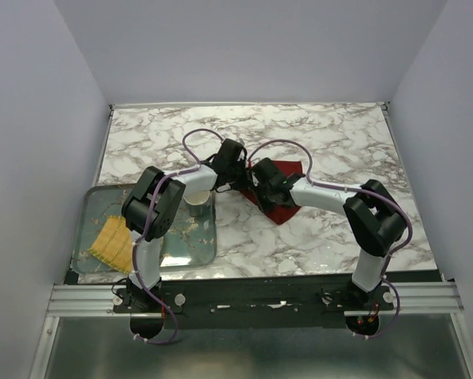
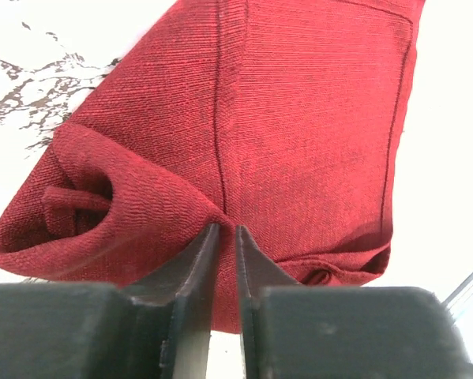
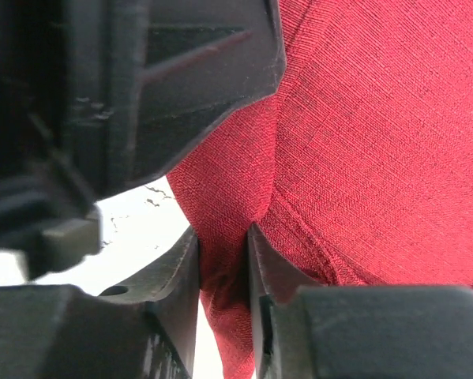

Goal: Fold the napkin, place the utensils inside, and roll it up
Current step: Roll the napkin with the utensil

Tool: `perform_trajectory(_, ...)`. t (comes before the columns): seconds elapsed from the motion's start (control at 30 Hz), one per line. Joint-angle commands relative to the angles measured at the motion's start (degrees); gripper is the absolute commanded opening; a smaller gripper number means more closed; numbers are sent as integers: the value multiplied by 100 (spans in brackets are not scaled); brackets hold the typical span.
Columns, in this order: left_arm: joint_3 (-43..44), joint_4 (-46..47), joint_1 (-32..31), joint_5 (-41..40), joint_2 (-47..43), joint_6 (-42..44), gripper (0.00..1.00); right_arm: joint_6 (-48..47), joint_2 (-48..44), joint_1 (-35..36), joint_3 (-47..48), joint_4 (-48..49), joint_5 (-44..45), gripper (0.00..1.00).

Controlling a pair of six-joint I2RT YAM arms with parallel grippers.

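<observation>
The dark red napkin (image 1: 285,197) lies on the marble table, partly rolled from its near left side. In the left wrist view the napkin (image 2: 299,118) shows a rolled end at the left. My left gripper (image 1: 234,175) (image 2: 227,230) is just letting go of a pinch of the roll's cloth. My right gripper (image 1: 260,185) (image 3: 223,237) is closing on a fold of the napkin (image 3: 362,142) close beside the left gripper, whose black body fills the upper left of the right wrist view. No utensils show; the fork is hidden or out of view.
A metal tray (image 1: 94,237) at the left holds a yellow woven mat (image 1: 114,243). A cup (image 1: 197,204) stands at the tray's right rim, below my left arm. The marble table (image 1: 339,134) extends behind and to the right of the napkin.
</observation>
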Motion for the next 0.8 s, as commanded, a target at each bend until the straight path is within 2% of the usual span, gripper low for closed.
perform_trajectory(0.0, 190, -817, 52, -180, -515, 359, 30, 239, 211, -428, -448, -7, -764, 27)
perform_trajectory(0.13, 383, -1046, 61, -365, -850, 491, 44, 168, 210, -885, -474, 81, -2212, 23)
perform_trajectory(0.17, 418, -1090, 78, -409, -903, 517, 46, 168, 219, -1138, -483, 98, -2869, 22)
perform_trajectory(0.23, 489, -1186, 78, -462, -1052, 544, 50, 116, 333, -1368, -422, 108, -3522, 22)
perform_trajectory(0.37, 463, -1161, 78, -278, -1123, 412, 52, -60, 763, -1930, -141, -147, -5024, 21)
perform_trajectory(0.43, 366, -1012, 61, -199, -1062, 298, 52, -87, 1087, -2063, -35, -305, -5440, 21)
perform_trajectory(0.5, 313, -819, 61, -23, -922, 219, 49, -191, 1308, -2169, 88, -445, -5784, 21)
perform_trajectory(0.63, 418, -633, 17, 145, -517, 78, 33, -254, 1555, -2257, 88, -508, -5881, 20)
perform_trajectory(0.77, 559, -615, -18, 206, -174, 78, 29, -280, 1643, -2327, 114, -517, -6030, 20)
